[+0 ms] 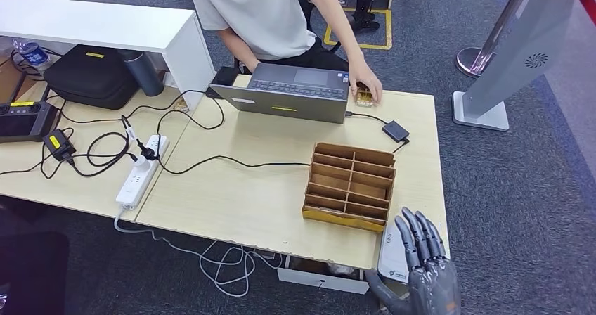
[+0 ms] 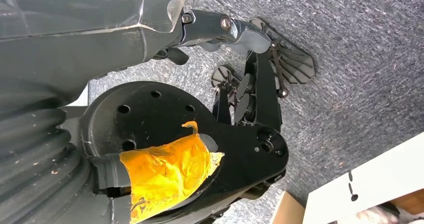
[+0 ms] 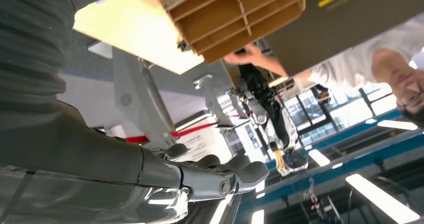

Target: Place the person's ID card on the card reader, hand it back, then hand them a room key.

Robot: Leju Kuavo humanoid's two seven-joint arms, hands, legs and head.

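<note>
The ID card [image 1: 364, 95] is lying at the far edge of the worktop [image 1: 232, 195], just right of the laptop [image 1: 288, 93], and the person's hand [image 1: 368, 84] is resting on it, covering most of it. Whether it is a card or another small item cannot be told with certainty, since just a tan-and-gold patch is showing under the fingers. A small dark card reader [image 1: 396, 131] is sitting near the right edge of the worktop, cabled toward the laptop, apart from the card. In front of it a brown cardboard divider box [image 1: 350, 185] with open compartments is standing near the front right corner; the contents of the compartments cannot be made out.

The right hand [image 1: 422, 269] is hovering at the front right corner of the worktop, just beside the divider box, with its fingers [image 1: 416, 235] extended, slightly apart and holding nothing; a white flat item [image 1: 391, 259] is lying partly beneath it. In the right wrist view the same hand [image 3: 220, 176] is showing its fingers stretched out with nothing between them.

The left hand [image 2: 250, 39] is hanging over the grey carpet, its fingers loosely extended and holding nothing.

On the left part of the worktop a white power strip [image 1: 140, 171], black cables and a black bag [image 1: 91, 74] are lying.
</note>
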